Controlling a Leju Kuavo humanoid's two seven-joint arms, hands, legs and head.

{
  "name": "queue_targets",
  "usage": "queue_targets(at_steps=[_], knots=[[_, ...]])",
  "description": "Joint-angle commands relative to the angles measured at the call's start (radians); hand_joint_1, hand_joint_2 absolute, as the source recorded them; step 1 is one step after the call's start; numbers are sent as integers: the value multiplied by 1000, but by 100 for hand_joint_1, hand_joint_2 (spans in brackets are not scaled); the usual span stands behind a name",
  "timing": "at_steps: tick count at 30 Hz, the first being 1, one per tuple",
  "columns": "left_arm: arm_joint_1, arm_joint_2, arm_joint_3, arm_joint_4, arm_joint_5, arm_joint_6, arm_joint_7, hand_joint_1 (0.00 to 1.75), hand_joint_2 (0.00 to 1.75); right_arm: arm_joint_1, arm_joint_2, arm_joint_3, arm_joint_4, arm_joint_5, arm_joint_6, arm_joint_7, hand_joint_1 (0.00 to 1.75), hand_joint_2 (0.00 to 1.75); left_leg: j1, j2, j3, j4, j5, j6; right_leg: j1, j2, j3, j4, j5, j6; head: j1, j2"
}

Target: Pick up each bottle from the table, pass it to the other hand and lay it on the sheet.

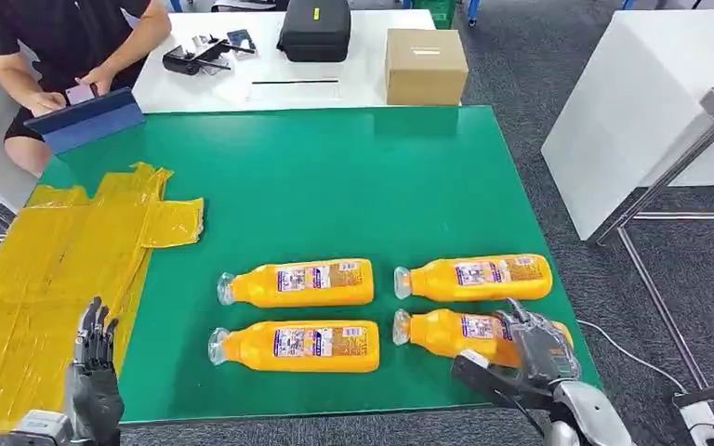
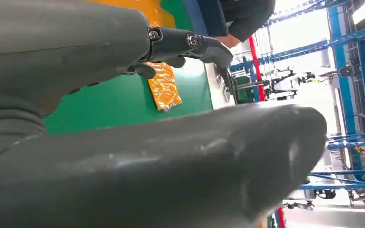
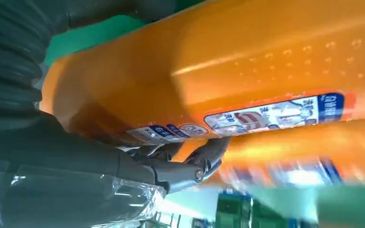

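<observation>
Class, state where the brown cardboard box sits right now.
In the head view the cardboard box sits on the white table beyond the green mat's far edge, right of the black case.

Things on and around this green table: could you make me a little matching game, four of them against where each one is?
Things:
1. cardboard box
2. yellow sheet
3. right hand
4. left hand

Places:
A. above the near end of the sheet, holding nothing
B. over the table's left side
C. on the white table behind
D. on the near right bottle

Pairs: 1-C, 2-B, 3-D, 4-A
</observation>
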Motion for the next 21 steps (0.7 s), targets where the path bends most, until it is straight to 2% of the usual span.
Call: queue_targets(at_steps=[1,12,17,21], knots=[[-41,5,26,58,-5,-19,-40,0,0,74,69,39,-259,-12,-22,-11,175,175,1,1,2,1,-2,-5,1,-1,2,1,-2,-3,0,0],[-46,10,29,72,-3,-22,-49,0,0,39,62,36,-261,-46,-65,-13,175,175,0,2,-1,-1,-1,-3,0,1,-1,-1,0,-2,0,0],[-65,13,5,108,3,-38,-50,0,0,-47,91,58,-249,-173,-127,-64,175,175,-1,3,-1,-1,0,-3,0,2,-2,0,0,-2,0,0],[-111,32,-51,145,24,-39,-54,0,0,-166,98,153,-158,-292,-116,-89,175,175,0,5,-1,-1,0,-4,0,3,-2,0,1,-2,0,0]])
